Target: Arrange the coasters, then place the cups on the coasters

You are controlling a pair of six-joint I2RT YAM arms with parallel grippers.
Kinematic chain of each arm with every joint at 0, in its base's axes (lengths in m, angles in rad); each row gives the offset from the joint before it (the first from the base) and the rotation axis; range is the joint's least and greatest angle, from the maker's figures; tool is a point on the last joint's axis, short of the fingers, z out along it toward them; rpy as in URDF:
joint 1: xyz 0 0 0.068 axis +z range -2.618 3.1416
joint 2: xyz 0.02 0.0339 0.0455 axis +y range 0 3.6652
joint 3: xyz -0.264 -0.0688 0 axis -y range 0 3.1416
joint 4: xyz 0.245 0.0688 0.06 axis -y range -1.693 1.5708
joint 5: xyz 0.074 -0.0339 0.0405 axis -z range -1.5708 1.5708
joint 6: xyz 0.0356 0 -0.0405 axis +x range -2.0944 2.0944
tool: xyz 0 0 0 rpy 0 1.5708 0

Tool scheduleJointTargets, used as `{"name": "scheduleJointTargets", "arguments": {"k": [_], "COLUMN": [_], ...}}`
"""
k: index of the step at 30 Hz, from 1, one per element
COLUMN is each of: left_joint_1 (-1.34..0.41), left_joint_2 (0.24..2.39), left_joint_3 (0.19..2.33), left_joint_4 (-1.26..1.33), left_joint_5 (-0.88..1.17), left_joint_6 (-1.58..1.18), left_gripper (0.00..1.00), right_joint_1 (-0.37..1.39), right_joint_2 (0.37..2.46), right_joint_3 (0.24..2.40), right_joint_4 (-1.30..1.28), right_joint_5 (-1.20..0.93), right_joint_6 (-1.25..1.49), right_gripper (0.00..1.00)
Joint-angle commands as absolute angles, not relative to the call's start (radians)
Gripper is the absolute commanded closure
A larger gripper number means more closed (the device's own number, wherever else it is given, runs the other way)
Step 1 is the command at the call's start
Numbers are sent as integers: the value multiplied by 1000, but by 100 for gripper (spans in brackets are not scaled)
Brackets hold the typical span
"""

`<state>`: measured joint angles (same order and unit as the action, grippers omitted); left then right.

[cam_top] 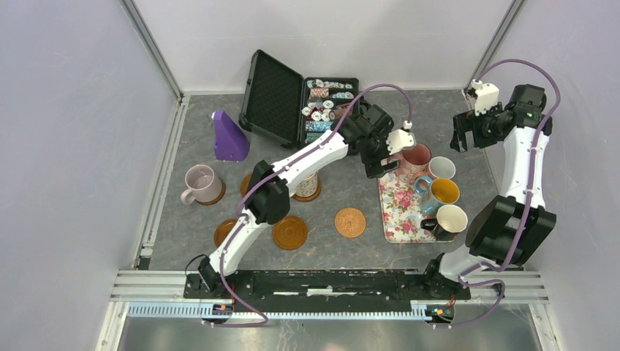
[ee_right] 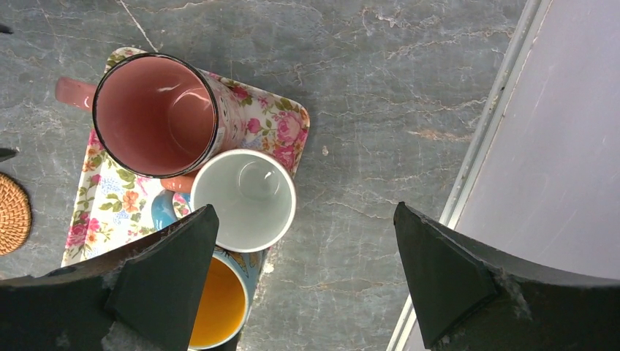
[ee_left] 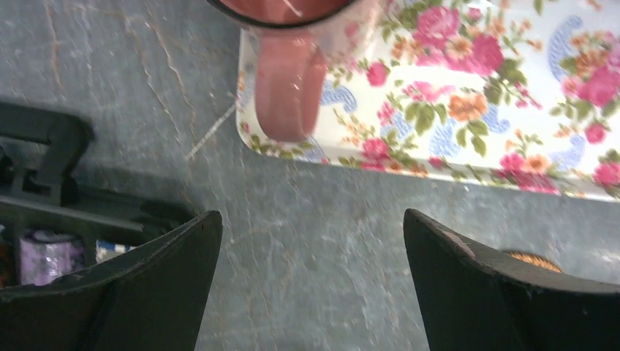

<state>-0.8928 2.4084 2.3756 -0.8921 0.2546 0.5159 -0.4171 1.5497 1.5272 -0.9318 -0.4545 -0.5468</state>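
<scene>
Grey marbled bench (cam_top: 351,252), walled in by pale panels, carries the whole job. Two cups look settled. The lilac mug (cam_top: 199,180) sits on a brown coaster (cam_top: 214,198) at the left. The floral mug (cam_top: 309,183), half hidden behind the left arm, stands on a second brown coaster (cam_top: 313,196).

Four coasters lie bare between those cups and the tray:
- a third brown coaster (cam_top: 290,232) lies near the middle
- a fourth brown coaster (cam_top: 224,231) is partly under the arm
- a fifth brown coaster (cam_top: 246,183) peeks out beside the arm's elbow
- the tan coaster (cam_top: 350,222) is the nearest to the tray

The spread looks loose but usable as an arrangement.

Four cups are not yet placed. The pink mug (cam_top: 417,161), white mug (cam_top: 441,168), blue mug (cam_top: 441,192) and black mug (cam_top: 448,219) crowd together on the floral tray (cam_top: 395,216) at the right. By that count, about a third of the placing appears done.

The left gripper (ee_left: 311,216) hovers just off the tray's corner, near the pink mug's handle. Its fingers are spread wide and hold nothing, and that mug seems the likely next pick. The right gripper (ee_right: 305,210) hangs above the tray's far end, over the white mug and the bare bench beside it. Its fingers are likewise spread and empty.

Farther back, a black case (cam_top: 274,99) of patterned items (cam_top: 325,106) and a purple object (cam_top: 229,137) play no part.
</scene>
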Motion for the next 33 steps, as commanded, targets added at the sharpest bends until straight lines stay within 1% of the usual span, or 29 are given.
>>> {"name": "scheduleJointTargets", "arguments": {"k": [1, 5, 10, 15, 19, 20, 21, 23, 25, 30, 33], "left_joint_1": [-900, -915, -929, -940, -947, -951, -953, -955, -955, -955, -955], "left_joint_2": [2460, 2502, 2550, 2582, 2598, 2599, 2599, 2593, 2578, 2518, 2483], "left_joint_3": [2451, 2467, 2515, 2517, 2521, 2521, 2521, 2519, 2509, 2448, 2409], "left_joint_4": [-740, -664, -656, -639, -642, -643, -642, -641, -641, -641, -643], "left_joint_5": [275, 282, 307, 306, 313, 307, 297, 294, 296, 296, 287], "left_joint_6": [484, 488, 484, 472, 461, 463, 458, 445, 426, 402, 383], "left_gripper": [1, 3, 12, 18, 32, 36, 44, 52, 59, 70, 79], "right_joint_1": [-418, -429, -446, -457, -469, -472, -475, -480, -483, -485, -486], "right_joint_2": [1551, 1552, 1544, 1537, 1530, 1528, 1528, 1529, 1526, 1526, 1522], "right_joint_3": [1551, 1553, 1549, 1539, 1536, 1536, 1536, 1537, 1537, 1528, 1524], "right_joint_4": [-913, -915, -923, -926, -932, -935, -937, -940, -942, -938, -934], "right_joint_5": [-478, -474, -473, -480, -477, -477, -478, -480, -484, -494, -500], "right_joint_6": [-538, -543, -557, -557, -573, -576, -579, -582, -584, -582, -581], "right_gripper": [2, 2, 2, 2, 2, 2, 2, 2, 2, 2, 2]}}
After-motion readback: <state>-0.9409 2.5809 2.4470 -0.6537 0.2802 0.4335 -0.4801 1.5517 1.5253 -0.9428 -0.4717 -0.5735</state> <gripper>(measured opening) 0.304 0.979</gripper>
